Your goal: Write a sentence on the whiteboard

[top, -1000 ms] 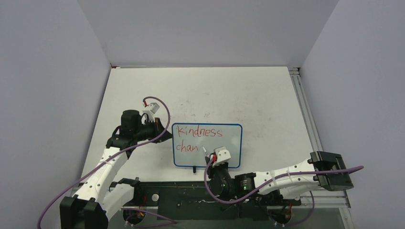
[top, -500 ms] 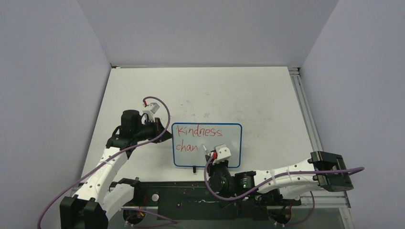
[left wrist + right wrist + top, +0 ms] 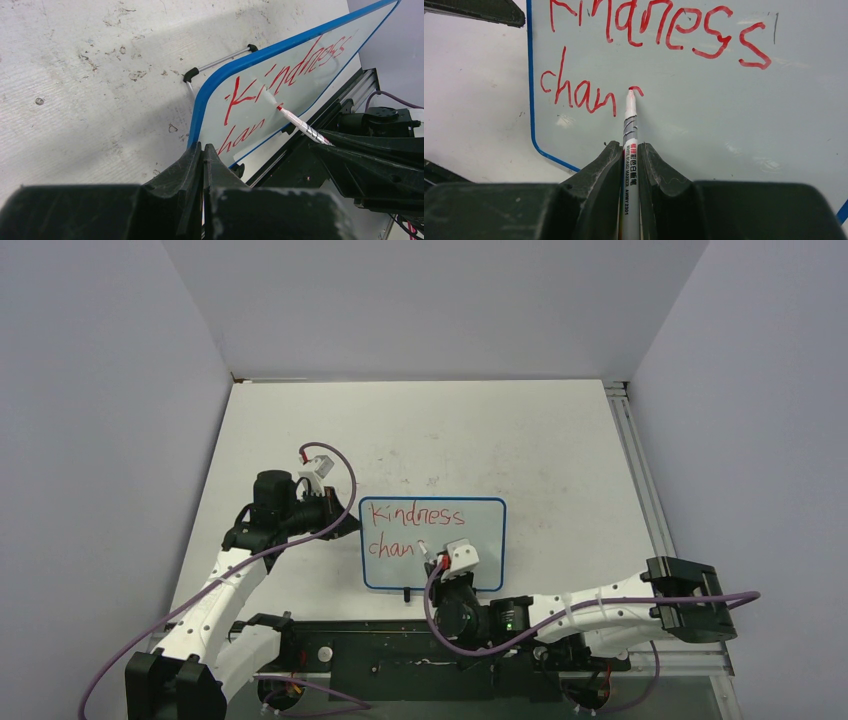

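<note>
At left, presses the shut left gripper [image 3: 202, 157] to the frame of the whiteboard [image 3: 485, 530] — mid-table, wire stand [image 3: 220, 61] just behind. Has nudged the marker [image 3: 630, 125] up and left since a second ago, tip now past "chan", small red hook [image 3: 636, 89] begun — opens the next letter, likely leaves most of the sentence unwritten. Grips the marker narrowly in the right gripper [image 3: 630, 152]; meets nothing in the way.

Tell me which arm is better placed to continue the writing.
Right. The right gripper is shut on the marker, its tip at the stroke after "chan" on the whiteboard. The left gripper is shut at the board's edge, without a pen.
</note>
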{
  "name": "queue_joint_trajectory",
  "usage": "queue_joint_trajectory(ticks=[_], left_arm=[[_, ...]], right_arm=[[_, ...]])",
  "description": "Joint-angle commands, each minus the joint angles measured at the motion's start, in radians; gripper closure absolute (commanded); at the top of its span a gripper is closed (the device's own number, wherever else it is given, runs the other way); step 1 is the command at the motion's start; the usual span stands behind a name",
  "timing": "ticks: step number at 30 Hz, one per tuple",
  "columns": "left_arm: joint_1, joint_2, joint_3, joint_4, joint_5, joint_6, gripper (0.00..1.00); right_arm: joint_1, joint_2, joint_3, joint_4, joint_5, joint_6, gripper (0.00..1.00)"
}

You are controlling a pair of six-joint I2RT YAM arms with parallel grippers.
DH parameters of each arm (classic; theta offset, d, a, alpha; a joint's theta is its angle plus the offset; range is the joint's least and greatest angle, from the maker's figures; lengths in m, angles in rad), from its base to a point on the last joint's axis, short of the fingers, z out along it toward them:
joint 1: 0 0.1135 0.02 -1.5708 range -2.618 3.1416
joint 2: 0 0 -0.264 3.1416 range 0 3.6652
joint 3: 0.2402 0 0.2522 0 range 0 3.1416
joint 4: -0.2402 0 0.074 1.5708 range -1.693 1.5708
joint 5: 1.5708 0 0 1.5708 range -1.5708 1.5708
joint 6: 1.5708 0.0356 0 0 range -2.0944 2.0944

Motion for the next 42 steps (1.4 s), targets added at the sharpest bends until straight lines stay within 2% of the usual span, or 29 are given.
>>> queue_joint_trajectory(ticks=[1, 20, 30, 42], left_arm=[[-0.003, -0.005, 0.04, 0.019, 0.016, 0.006, 1.0], [-0.002, -0.01, 0.041, 0.019, 0.017, 0.006, 1.0], [-0.003, -0.007, 0.04, 0.019, 0.015, 0.006, 1.0], [-0.003, -0.005, 0.041, 0.019, 0.015, 0.006, 1.0]], right_arm=[[-0.01, 0.021, -0.014, 0.021, -0.017, -0.004, 0.95], [0.043, -0.004, -0.015, -0.145, 0.048, 0.135, 0.95], [0.04, -0.04, -0.003, -0.117, 0.107, 0.064, 0.95], [0.023, -0.028, -0.005, -0.069, 0.088, 0.024, 0.95]])
